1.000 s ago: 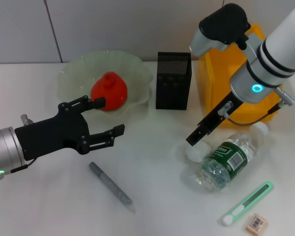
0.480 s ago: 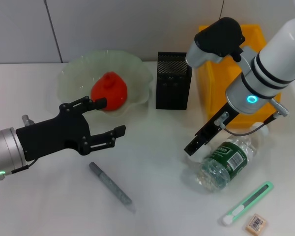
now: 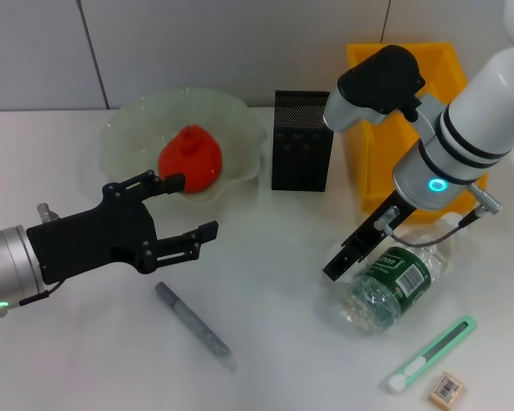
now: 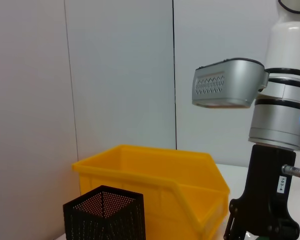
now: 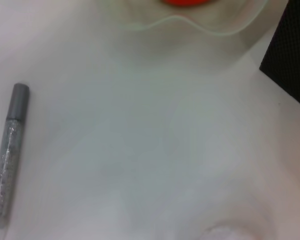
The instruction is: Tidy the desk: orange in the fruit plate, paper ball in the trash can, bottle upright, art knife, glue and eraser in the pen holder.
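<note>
We are seeing a red-orange orange (image 3: 190, 157) glowing in a pale-green see-through fruit plate (image 3: 127, 128) toward the table's (image 3: 265, 342) far left edge. The white table is carrying a black mesh pen holder (image 3: 301, 140) with a fine dotted weave, and a bright yellow trash can (image 3: 379, 145) is sitting at the far right. A clear bottle (image 3: 392, 283) is wearing a dark green label with white print. Near the front edge, a grey glitter-speckled glue stick (image 3: 194, 324), a mint-green and white knife (image 3: 432, 353) and a tan eraser (image 3: 447, 389) with a barcode are lying.
</note>
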Controlling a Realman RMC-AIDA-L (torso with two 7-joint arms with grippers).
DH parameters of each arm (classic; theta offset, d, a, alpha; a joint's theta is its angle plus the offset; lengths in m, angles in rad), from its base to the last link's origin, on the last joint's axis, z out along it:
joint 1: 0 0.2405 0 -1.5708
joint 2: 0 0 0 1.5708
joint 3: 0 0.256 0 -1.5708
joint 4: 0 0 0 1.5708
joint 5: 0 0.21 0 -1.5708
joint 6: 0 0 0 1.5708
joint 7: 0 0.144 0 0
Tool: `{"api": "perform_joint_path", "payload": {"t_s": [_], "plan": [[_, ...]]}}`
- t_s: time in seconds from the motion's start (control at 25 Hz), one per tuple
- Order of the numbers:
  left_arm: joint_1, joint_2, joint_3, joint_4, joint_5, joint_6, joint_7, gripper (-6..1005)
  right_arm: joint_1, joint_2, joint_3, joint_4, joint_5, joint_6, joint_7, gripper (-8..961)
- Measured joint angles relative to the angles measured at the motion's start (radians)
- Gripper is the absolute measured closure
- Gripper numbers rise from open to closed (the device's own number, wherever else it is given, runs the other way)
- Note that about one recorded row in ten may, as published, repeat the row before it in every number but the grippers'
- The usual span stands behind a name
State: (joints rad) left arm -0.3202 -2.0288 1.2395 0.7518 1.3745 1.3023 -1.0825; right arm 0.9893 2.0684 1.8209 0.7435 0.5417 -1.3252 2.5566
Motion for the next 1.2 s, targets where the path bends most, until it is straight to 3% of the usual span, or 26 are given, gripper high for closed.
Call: {"api": "perform_joint_path", "payload": {"t_s": [0.2,0.44,0.68,0.88,1.0,1.2], "plan": [[0.002,-0.001,0.0,-0.003,0.0,0.0,0.004,170,0.018,0.007,-0.003,-0.046,-0.006,0.028,0.0,172],[0.005,-0.001,-0.005,-0.004,0.0,0.001,0.004,170,0.029,0.008,-0.003,-0.061,-0.007,0.048,0.004,306],[0.011,0.0,-0.008,-0.003,0.0,0.002,0.006,170,0.028,0.008,-0.003,-0.052,-0.007,0.059,0.017,369],[0.012,0.001,-0.009,-0.004,0.0,0.003,0.012,170,-0.001,0.007,0.001,0.049,-0.002,0.007,0.03,422],[0.012,0.001,-0.009,-0.006,0.0,0.004,0.018,170,-0.05,0.008,-0.001,0.186,-0.001,-0.043,0.053,422],[0.012,0.001,-0.009,-0.006,0.0,0.006,0.019,170,-0.084,0.008,0.004,0.289,0.001,-0.085,0.067,422]]}}
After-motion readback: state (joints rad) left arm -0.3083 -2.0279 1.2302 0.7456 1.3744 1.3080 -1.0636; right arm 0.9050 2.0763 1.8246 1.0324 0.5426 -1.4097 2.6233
